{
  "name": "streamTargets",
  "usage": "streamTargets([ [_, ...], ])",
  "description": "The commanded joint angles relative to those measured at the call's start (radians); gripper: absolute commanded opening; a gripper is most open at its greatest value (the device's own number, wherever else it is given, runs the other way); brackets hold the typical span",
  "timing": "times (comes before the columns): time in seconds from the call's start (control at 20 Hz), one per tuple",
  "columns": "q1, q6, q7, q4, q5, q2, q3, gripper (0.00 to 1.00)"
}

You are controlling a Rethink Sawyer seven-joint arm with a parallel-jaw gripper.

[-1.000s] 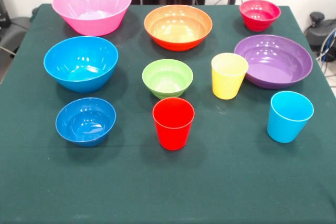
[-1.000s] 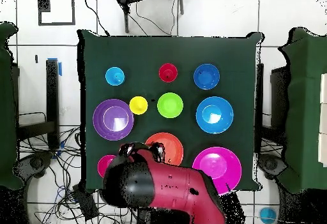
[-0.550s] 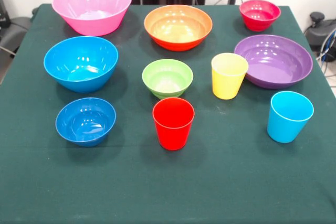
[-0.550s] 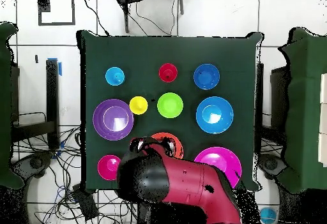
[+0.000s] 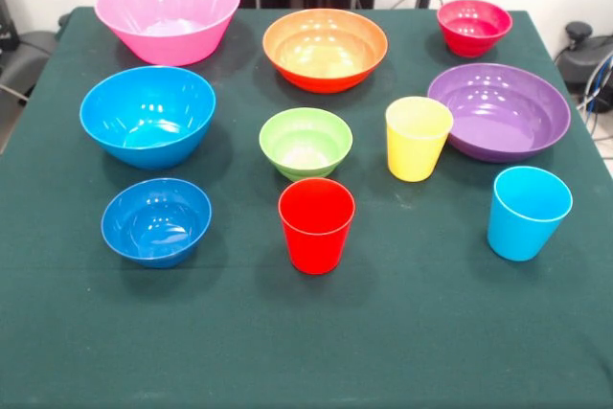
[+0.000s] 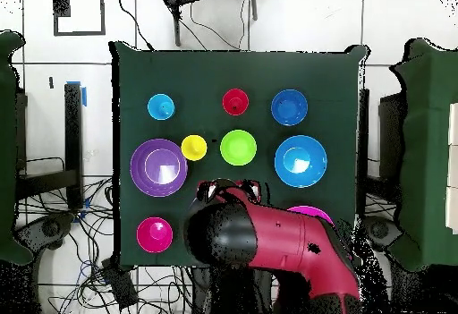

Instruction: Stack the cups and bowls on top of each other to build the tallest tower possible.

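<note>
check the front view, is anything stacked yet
No, every cup and bowl, such as the red cup and green bowl, stands alone on the table.

The red and black robot arm [image 6: 268, 248] shows only from overhead, reaching up from the picture's bottom edge. Its bulky dark end [image 6: 224, 225] hides whatever hangs beneath it.

Glossy red arm [image 6: 295, 252] with a rounded black cap, small dark screw holes, black fittings beside the tip.
</note>
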Motion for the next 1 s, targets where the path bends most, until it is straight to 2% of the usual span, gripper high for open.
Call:
streamTargets([
  [0.05, -0.041, 0.034, -0.19, -0.025, -0.083, 0.086, 0.135, 1.0],
  [0.45, -0.084, 0.073, -0.17, -0.097, -0.121, 0.13, 0.187, 1.0],
  [1.0, -0.158, 0.102, -0.193, -0.162, -0.178, 0.18, 0.254, 1.0],
])
